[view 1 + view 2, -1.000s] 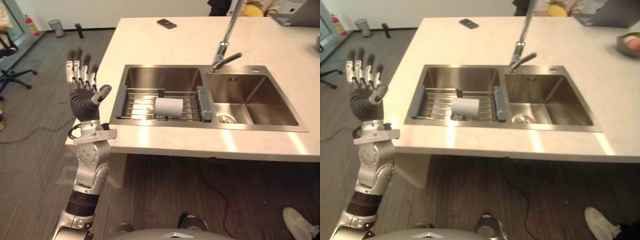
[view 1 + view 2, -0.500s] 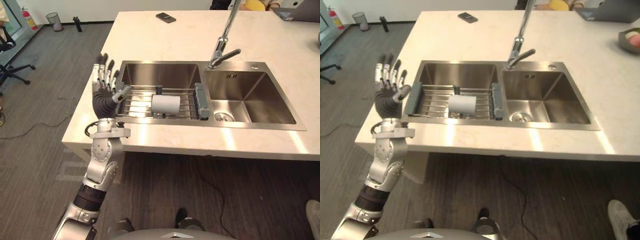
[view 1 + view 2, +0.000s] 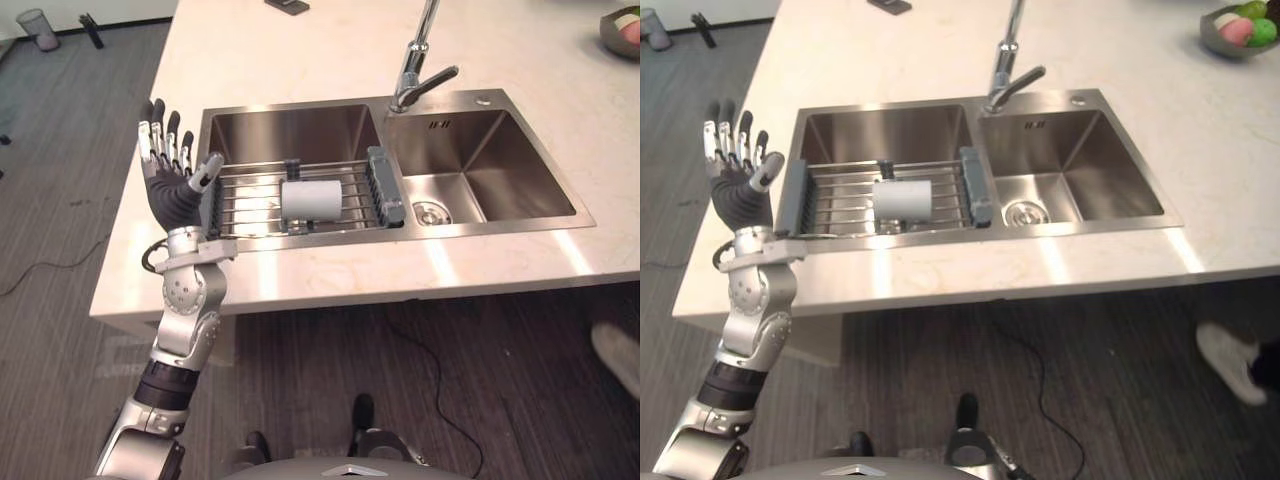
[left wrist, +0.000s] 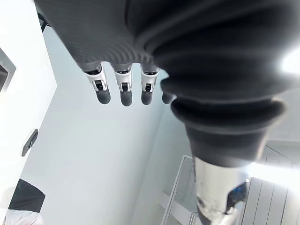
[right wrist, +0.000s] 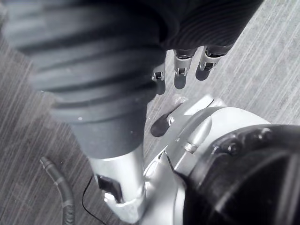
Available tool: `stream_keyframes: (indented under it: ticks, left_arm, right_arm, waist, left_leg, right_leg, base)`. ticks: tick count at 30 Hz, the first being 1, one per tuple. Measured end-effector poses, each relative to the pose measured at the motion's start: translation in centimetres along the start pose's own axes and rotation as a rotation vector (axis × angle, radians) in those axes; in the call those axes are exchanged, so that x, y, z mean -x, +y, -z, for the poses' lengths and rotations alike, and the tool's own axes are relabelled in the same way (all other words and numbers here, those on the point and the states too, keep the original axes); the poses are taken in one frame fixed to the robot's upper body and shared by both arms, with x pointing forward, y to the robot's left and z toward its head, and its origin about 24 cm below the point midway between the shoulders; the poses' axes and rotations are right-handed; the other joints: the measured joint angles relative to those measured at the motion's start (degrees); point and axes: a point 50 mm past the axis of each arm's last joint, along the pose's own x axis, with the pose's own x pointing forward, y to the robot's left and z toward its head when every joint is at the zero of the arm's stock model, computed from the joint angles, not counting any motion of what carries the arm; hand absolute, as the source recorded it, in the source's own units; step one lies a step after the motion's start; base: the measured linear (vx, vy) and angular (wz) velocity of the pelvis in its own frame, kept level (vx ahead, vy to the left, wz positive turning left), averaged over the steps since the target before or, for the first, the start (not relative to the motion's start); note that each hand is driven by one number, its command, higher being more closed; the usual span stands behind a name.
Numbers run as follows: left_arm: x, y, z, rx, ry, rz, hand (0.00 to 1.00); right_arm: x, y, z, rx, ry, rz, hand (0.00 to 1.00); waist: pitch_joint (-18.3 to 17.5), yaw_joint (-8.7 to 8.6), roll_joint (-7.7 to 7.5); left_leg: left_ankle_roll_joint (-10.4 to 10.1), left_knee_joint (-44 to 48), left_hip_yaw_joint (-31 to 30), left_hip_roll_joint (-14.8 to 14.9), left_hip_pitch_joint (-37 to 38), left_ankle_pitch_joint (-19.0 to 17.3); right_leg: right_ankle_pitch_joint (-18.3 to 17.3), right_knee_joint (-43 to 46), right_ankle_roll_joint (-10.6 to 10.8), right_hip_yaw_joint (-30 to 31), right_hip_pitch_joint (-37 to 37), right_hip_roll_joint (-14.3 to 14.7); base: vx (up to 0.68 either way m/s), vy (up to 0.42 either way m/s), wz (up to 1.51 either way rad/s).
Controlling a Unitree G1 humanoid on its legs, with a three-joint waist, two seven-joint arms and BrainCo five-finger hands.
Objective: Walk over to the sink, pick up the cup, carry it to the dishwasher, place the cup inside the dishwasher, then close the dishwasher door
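A white cup [image 3: 310, 197] lies on its side on a wire rack [image 3: 240, 200] that spans the left basin of the steel sink [image 3: 290, 135]. My left hand [image 3: 172, 195] is raised upright just left of the rack's grey end piece, over the counter's left side, open with fingers straight and holding nothing. It stands about a hand's width from the cup. In the right wrist view my right hand [image 5: 180, 70] hangs low above the grey floor, its fingers relaxed and empty.
A tall faucet [image 3: 415, 70] stands between the left basin and the right basin [image 3: 480, 170]. The pale counter [image 3: 330, 280] carries a dark phone [image 3: 287, 6] at the back and a bowl of fruit [image 3: 1238, 28] far right. A person's shoe [image 3: 1225, 360] is on the floor at right.
The view has shifted and the sink sits nearer the middle. My left hand has come from out over the floor to the rack's left end. The cup has not moved.
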Motion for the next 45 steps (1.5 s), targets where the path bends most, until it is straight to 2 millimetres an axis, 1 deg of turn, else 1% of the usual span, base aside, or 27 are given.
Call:
stream_keyframes:
  ticks: [2,3,4,5,6,7,8,9,10,11,12,13,15,16,17,19,23,25,28,29,33,35,36,38,40,43,45]
  left_arm:
    - [-0.2,0.1,0.1,-0.002,0.001,-0.016,0.0]
    - [-0.2,0.2,0.3,-0.007,0.003,-0.026,0.0]
    - [-0.3,0.3,0.3,-0.006,-0.003,-0.029,0.0]
    - [-0.3,0.5,0.2,-0.003,-0.017,-0.037,0.0]
    - [-0.4,0.6,0.1,0.002,-0.026,-0.037,0.0]
    - [-0.3,0.7,0.0,0.022,-0.033,-0.034,0.0]
    - [-0.3,0.7,-0.1,0.028,-0.037,-0.016,0.0]
    - [-0.2,0.7,-0.2,0.029,-0.039,-0.009,0.0]
    - [0.1,1.0,-0.3,0.03,-0.041,-0.004,0.0]
    - [0.6,1.1,-0.1,0.037,-0.027,0.0,0.0]
    - [0.9,1.1,0.0,0.053,-0.022,0.003,0.0]
    - [1.3,0.7,-0.5,0.087,-0.044,0.033,0.0]
    - [1.2,0.1,-1.6,0.114,-0.101,0.079,0.0]
    - [1.1,-0.3,-2.1,0.129,-0.13,0.095,0.0]
    - [1.0,-0.3,-2.0,0.129,-0.128,0.095,0.0]
    - [1.0,0.1,-1.4,0.11,-0.096,0.071,0.0]
    - [0.9,0.3,-1.1,0.091,-0.07,0.059,0.0]
    - [1.1,0.2,-0.5,0.078,-0.027,0.066,0.0]
    - [1.8,0.5,2.1,0.023,0.105,0.074,0.0]
    - [2.0,0.4,2.5,0.013,0.13,0.082,0.0]
    - [3.0,-0.5,3.7,-0.182,0.173,0.23,0.0]
    - [4.1,-1.3,4.4,-0.338,0.184,0.367,0.0]
    - [4.4,-1.4,4.6,-0.378,0.191,0.403,0.0]
    - [5.4,-2.1,5.4,-0.51,0.209,0.516,0.0]
    - [5.9,-2.3,5.9,-0.602,0.226,0.574,0.0]
    - [6.7,-1.8,6.6,-0.797,0.25,0.692,0.0]
    - [7.5,-0.7,7.4,-0.924,0.289,0.758,0.0]
  right_arm:
    - [0.0,-0.1,0.0,0.001,-0.001,0.001,0.0]
    - [0.1,-0.3,0.1,0.0,0.002,0.005,0.0]
    - [0.1,-0.4,0.2,0.001,0.004,0.008,0.0]
    - [0.3,-0.8,0.3,0.008,0.006,0.014,0.0]
    - [0.4,-0.9,0.2,0.014,0.002,0.017,0.0]
    - [0.5,-1.2,0.0,0.027,-0.001,0.024,0.0]
    - [0.6,-1.9,-0.4,0.033,-0.005,0.041,0.0]
    - [0.7,-2.2,-0.6,0.032,-0.006,0.049,0.0]
    - [0.7,-2.4,-1.0,0.043,-0.013,0.052,0.0]
    - [0.9,-2.7,-1.0,0.055,-0.021,0.056,0.0]
    - [1.0,-2.7,-1.2,0.067,-0.035,0.056,0.0]
    - [1.0,-2.4,-1.1,0.092,-0.052,0.041,0.0]
    - [0.7,-0.9,-0.6,0.099,-0.049,-0.008,0.0]
    - [0.5,0.0,-0.4,0.066,-0.045,-0.036,0.0]
    - [0.4,0.3,-0.2,0.028,-0.039,-0.039,0.0]
    - [0.3,0.3,0.1,0.015,-0.017,-0.035,0.0]
    - [0.3,0.2,0.2,0.033,-0.009,-0.023,0.0]
    - [0.3,0.1,-0.2,0.054,-0.025,-0.02,0.0]
    - [0.3,-0.3,-0.4,0.067,-0.027,-0.007,0.0]
    - [0.3,-0.4,-0.4,0.073,-0.024,-0.002,0.0]
    - [0.3,-0.7,-0.3,0.082,-0.018,0.015,0.0]
    - [0.3,-0.7,-0.3,0.082,-0.018,0.014,0.0]
    - [0.3,-0.7,-0.4,0.083,-0.02,0.012,0.0]
    - [0.3,-0.6,-0.6,0.087,-0.026,0.011,0.0]
    - [0.3,-0.7,-0.8,0.1,-0.032,0.013,0.0]
    - [0.3,-1.0,-1.5,0.164,-0.042,0.014,0.0]
    - [0.4,-1.2,-1.7,0.173,-0.043,0.02,0.0]
  waist:
    - [0.4,-0.52,-0.04]
    - [0.7,-0.75,-0.19]
    - [1.3,-0.65,-0.23]
    - [2.9,-0.35,0.1]
    - [4.1,-0.39,-0.17]
    - [5.1,-0.21,-0.59]
    - [5.5,0.63,-0.53]
    - [5.8,1.17,-0.49]
    - [6.1,2.48,-0.73]
    - [6.2,2.93,-0.78]
    - [6.1,2.99,-0.29]
    - [5.2,2.58,-0.26]
    - [4.6,2.41,-1.09]
    - [4.5,2.39,-1.17]
    - [4.5,2.26,-1.09]
    - [4.3,2.66,-1.95]
    - [4.2,2.5,-1.88]
    - [3.8,2.35,-1.08]
    - [3.1,1.65,0.04]
    - [3.0,1.66,0.24]
    - [2.9,2.2,0.4]
    - [2.8,2.4,0.49]
    - [2.8,2.37,0.58]
    - [2.3,2.32,1.3]
    - [1.8,2.11,2.15]
    - [0.9,1.87,3.42]
    - [0.4,1.74,4.16]
  left_leg:
    - [0.0,3.2,0.1,0.0,-0.2,0.0]
    - [0.0,10.2,0.1,0.6,-1.8,0.0]
    - [0.0,14.3,0.0,1.4,-2.6,0.0]
    - [-1.2,26.0,-0.6,4.1,-6.0,1.2]
    - [-0.7,32.6,-1.3,5.6,-9.1,3.8]
    - [-2.1,37.3,-2.9,5.9,-13.8,-0.5]
    - [-2.5,33.9,-2.7,5.0,-16.7,-2.3]
    - [-2.3,31.0,-2.5,4.4,-17.5,-2.0]
    - [-2.0,25.2,-1.7,3.9,-17.8,0.0]
    - [-1.5,21.8,-1.4,3.3,-17.3,8.1]
    - [-1.2,20.7,-1.4,3.1,-16.8,13.7]
    - [1.4,17.6,-0.6,2.7,-14.9,13.2]
    - [2.2,11.2,0.4,1.2,-12.7,11.7]
    - [2.9,6.0,0.6,0.4,-11.4,10.5]
    - [3.7,2.6,0.8,-0.1,-10.3,9.5]
    - [3.8,1.2,1.5,-1.4,-9.1,9.6]
    - [3.9,1.2,1.5,-2.2,-6.9,9.4]
    - [3.8,1.1,1.4,-1.7,-7.1,9.5]
    - [3.1,-0.2,0.0,-1.5,-6.9,10.0]
    - [3.0,-0.7,-0.1,-1.5,-6.9,10.1]
    - [3.4,-3.3,-0.9,-1.7,-6.8,12.0]
    - [3.7,-3.4,-1.2,-1.8,-6.8,12.3]
    - [3.7,-3.6,-1.2,-1.8,-6.8,12.5]
    - [3.9,-5.2,-1.4,-2.0,-6.5,13.7]
    - [3.9,-6.2,-1.5,-2.1,-6.3,14.2]
    - [3.3,-7.9,-1.5,-2.3,-5.4,14.7]
    - [3.1,-8.7,-1.5,-2.5,-4.9,14.9]
  right_leg:
    - [-2.5,3.0,0.1,0.0,0.2,-0.8]
    - [-5.2,5.9,-0.1,0.0,1.0,-1.6]
    - [-6.4,6.7,-0.5,0.0,2.0,-1.6]
    - [-9.0,7.9,-1.9,-0.4,4.7,-0.8]
    - [-10.0,8.2,-2.8,-0.6,6.1,-0.8]
    - [-11.7,8.4,-4.0,-0.8,7.7,-1.0]
    - [-12.2,8.6,-4.0,-0.7,8.5,-1.4]
    - [-12.4,8.8,-3.9,-0.2,8.7,-1.6]
    - [-12.7,9.5,-3.0,1.0,9.1,-1.8]
    - [-13.5,10.5,-1.3,2.1,10.0,-1.3]
    - [-14.1,10.9,-0.9,2.8,10.6,-0.7]
    - [-15.6,11.8,-0.2,4.0,10.5,-0.2]
    - [-16.1,11.9,0.1,4.4,8.7,-1.2]
    - [-16.2,11.5,0.4,4.5,7.3,-1.0]
    - [-15.9,11.0,1.0,4.5,7.0,-0.9]
    - [-15.1,9.6,2.2,4.5,8.2,-1.9]
    - [-14.7,7.7,2.4,4.3,11.4,-2.6]
    - [-14.6,7.0,2.3,3.9,11.6,-1.9]
    - [-14.5,6.8,2.1,2.7,11.8,-1.3]
    - [-14.5,6.8,2.1,2.6,11.7,-1.2]
    - [-14.1,6.8,2.0,1.4,11.2,-1.1]
    - [-13.8,6.7,2.1,1.1,11.4,-1.1]
    - [-13.8,6.6,2.1,1.1,11.3,-1.1]
    - [-13.5,6.2,2.0,0.7,11.2,-1.0]
    - [-13.3,5.9,1.9,0.3,11.3,-0.9]
    - [-13.4,5.6,1.9,0.3,11.4,-0.9]
    - [-13.2,5.0,1.8,0.1,11.8,-0.9]
  base:
    - [0.11,-0.02,0.04]
    - [0.11,-0.033,0.09]
    - [0.14,-0.074,0.12]
    - [0.09,-0.077,0.12]
    - [0.08,-0.06,0.21]
    - [0.09,-0.013,0.15]
    - [0.09,0.011,-0.02]
    - [0.12,0.025,-0.46]
    - [0.18,0.046,-0.75]
    - [0.16,0.044,-0.76]
    - [0.29,0.088,-0.58]
    - [0.24,0.091,-0.32]
    - [0.25,0.106,-0.18]
    - [0.22,0.09,-0.03]
    - [0.17,0.057,0.03]
    - [0.19,0.044,0.02]
    - [0.1,-0.024,0.0]
    - [-0.01,-0.066,-0.02]
    - [-0.04,-0.041,0.12]
    - [-0.05,-0.015,0.13]
    - [-0.06,0.009,0.14]
    - [-0.07,0.028,0.1]
    - [-0.08,0.035,0.04]
    - [-0.09,0.035,0.07]
    - [-0.07,0.028,0.06]
    - [-0.05,0.019,-0.01]
    - [0.0,0.0,0.0]
